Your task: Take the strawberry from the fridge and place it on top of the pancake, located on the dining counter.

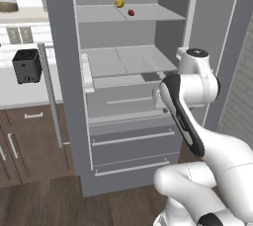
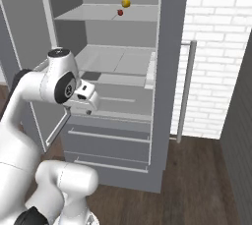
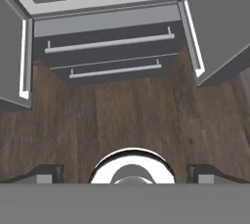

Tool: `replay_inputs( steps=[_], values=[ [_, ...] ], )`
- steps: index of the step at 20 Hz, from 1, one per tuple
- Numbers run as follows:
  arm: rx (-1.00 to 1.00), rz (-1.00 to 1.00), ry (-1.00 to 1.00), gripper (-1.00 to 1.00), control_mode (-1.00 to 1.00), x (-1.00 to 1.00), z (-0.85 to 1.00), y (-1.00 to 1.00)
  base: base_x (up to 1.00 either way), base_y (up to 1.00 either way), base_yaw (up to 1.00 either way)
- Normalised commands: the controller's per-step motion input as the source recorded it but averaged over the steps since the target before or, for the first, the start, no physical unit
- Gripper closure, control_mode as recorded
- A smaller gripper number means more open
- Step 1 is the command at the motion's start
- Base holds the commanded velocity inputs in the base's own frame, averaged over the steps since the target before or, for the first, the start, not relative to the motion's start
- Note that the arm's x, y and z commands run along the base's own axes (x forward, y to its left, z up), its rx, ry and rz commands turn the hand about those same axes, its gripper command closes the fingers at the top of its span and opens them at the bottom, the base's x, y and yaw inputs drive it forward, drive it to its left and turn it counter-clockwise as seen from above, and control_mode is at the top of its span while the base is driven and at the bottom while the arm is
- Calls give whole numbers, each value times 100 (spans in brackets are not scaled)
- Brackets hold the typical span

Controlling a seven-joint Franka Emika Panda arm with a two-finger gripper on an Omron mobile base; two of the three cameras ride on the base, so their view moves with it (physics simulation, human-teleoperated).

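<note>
Seen from the left base view: the fridge (image 1: pixel 128 72) standing with both upper doors swung wide, its pale grey shelves bare apart from two small fruits. On the upper shelf, toward the back, the strawberry (image 1: pixel 131 12), a tiny dark-red dot, resting just beside and to the right of a small yellow round fruit (image 1: pixel 119 3), the two close but apart. Same pairing from the right base view, with the strawberry (image 2: pixel 120 12) lower and left of the yellow fruit (image 2: pixel 126 3). Below the shelves, two closed drawers (image 1: pixel 133 141) with horizontal bar handles. In front of the open compartment, folded at mid height, the white arm (image 1: pixel 192 92), well below the upper shelf and nowhere near the strawberry. In the hand view, looking down: the gripper (image 3: pixel 125 174) with its two dark fingertips (image 3: pixel 46 173) set far apart at the bottom corners, nothing between them, over dark wood floor (image 3: pixel 122 115) and facing the two drawer fronts. At the left of the left base view, a wall counter (image 1: pixel 24 92) carrying a black toaster (image 1: pixel 26 65), a white brick wall behind. To the right of the fridge in the right base view, more white brick (image 2: pixel 216 47).
</note>
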Motion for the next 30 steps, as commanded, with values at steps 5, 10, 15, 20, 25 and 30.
replay_inputs(
  steps=[5,10,15,20,25,30],
  values=[
    [0,0,0,-100,-100,0,0,0,0,0,0],
    [0,0,0,-100,-100,0,0,0,0,0,0],
    [0,0,0,-100,-100,0,0,0,0,0,0],
    [0,0,0,-100,-100,0,0,0,0,0,0],
    [0,0,0,-100,100,2,0,0,18,0,0],
    [0,0,0,-100,100,0,0,0,67,6,0]
  ],
)
